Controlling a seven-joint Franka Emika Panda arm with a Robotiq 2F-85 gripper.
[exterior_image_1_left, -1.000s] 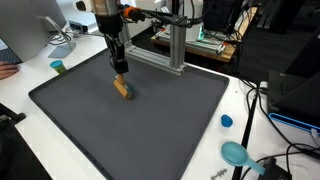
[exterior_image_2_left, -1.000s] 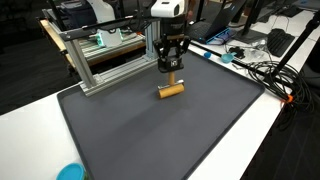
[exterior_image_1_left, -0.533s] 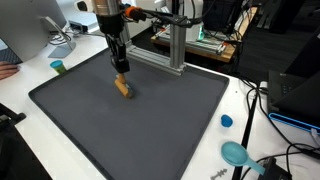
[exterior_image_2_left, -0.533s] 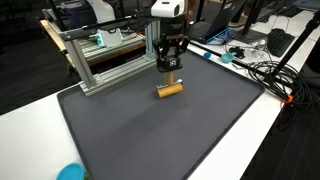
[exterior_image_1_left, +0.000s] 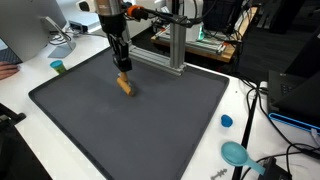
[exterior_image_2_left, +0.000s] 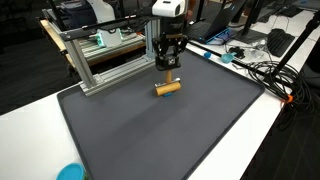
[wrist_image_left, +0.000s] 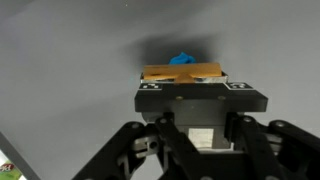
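Note:
My gripper (exterior_image_1_left: 122, 69) (exterior_image_2_left: 170, 68) hangs over the far middle of a dark grey mat (exterior_image_1_left: 150, 125) (exterior_image_2_left: 170, 130). It appears shut on the handle of a small tan wooden roller (exterior_image_1_left: 125, 85) (exterior_image_2_left: 168, 88), which hangs just above the mat, tilted. In the wrist view the roller (wrist_image_left: 182, 72) shows just beyond the gripper body (wrist_image_left: 200, 100), with a small blue piece (wrist_image_left: 184, 58) behind it. The fingertips themselves are hidden by the gripper body there.
An aluminium frame (exterior_image_1_left: 175, 45) (exterior_image_2_left: 95, 60) stands at the mat's far edge. A teal cup (exterior_image_1_left: 58, 66), a blue cap (exterior_image_1_left: 226, 121) and a teal scoop-like thing (exterior_image_1_left: 237, 153) (exterior_image_2_left: 70, 172) lie on the white table. Cables (exterior_image_2_left: 255, 70) run beside the mat.
The roller has shifted a little sideways together with my gripper. Nothing else has moved.

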